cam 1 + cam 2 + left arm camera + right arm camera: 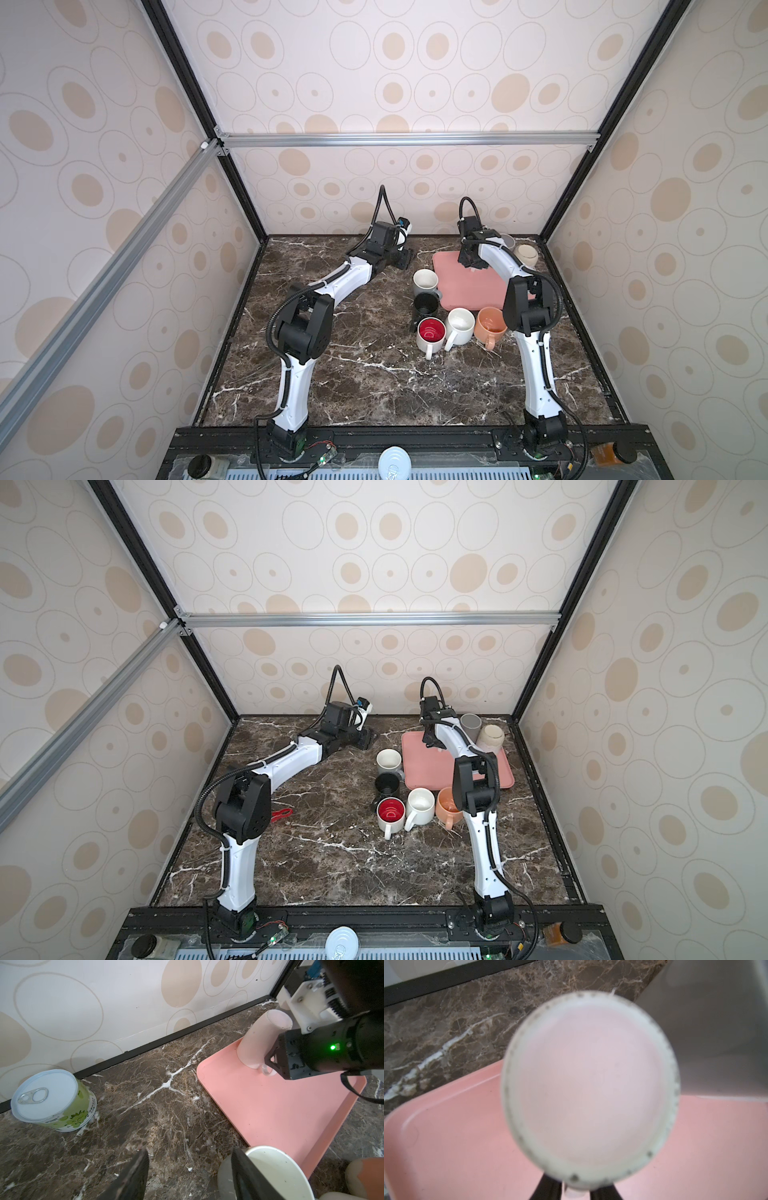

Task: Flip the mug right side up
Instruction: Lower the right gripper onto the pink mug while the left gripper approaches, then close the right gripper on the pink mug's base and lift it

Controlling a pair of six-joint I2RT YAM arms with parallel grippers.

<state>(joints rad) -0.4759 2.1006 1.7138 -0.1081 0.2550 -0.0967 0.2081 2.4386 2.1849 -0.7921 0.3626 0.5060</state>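
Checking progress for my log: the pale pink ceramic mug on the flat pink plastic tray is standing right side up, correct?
Not quite. The pale pink ceramic mug on the flat pink plastic tray is standing upside down, base up, as the left wrist view shows.

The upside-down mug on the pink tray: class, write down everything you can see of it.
The pale pink mug stands upside down, rim on the pink tray, flat base up. It looks like glossy ceramic, widening slightly toward the rim, with a dark-speckled off-white ring around the base. A small handle, seemingly translucent, sits low on its side near the tray. The right claw is closing on that handle.
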